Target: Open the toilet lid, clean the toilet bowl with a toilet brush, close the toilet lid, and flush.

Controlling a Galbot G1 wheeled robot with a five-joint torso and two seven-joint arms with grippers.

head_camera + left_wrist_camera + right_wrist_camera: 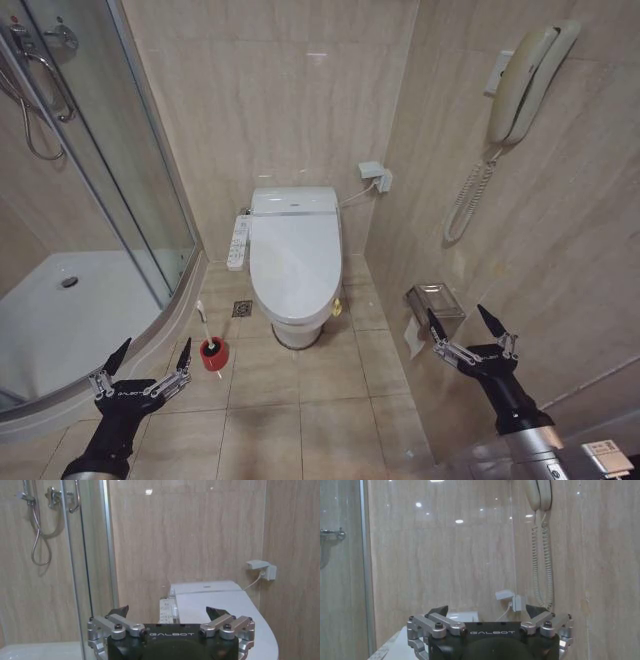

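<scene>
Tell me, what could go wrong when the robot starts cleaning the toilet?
The toilet lid is shut, so it must come up first, and smooth plastic may slip from the open left gripper or open right gripper. The toilet brush stands in a small red holder that could tip over.

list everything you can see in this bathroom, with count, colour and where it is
glossy white oval toilet lid: 1, white, shut on the toilet at the back wall
thin white toilet brush: 1, white handle, standing in a small red cup holder on the floor, toilet's left
bidet control panel: 1, white, toilet's left side
wall phone: 1, cream, right wall
paper holder: 1, metal, right wall
shower enclosure: 1, glass, left
left gripper: open, low left
right gripper: open, low right
</scene>
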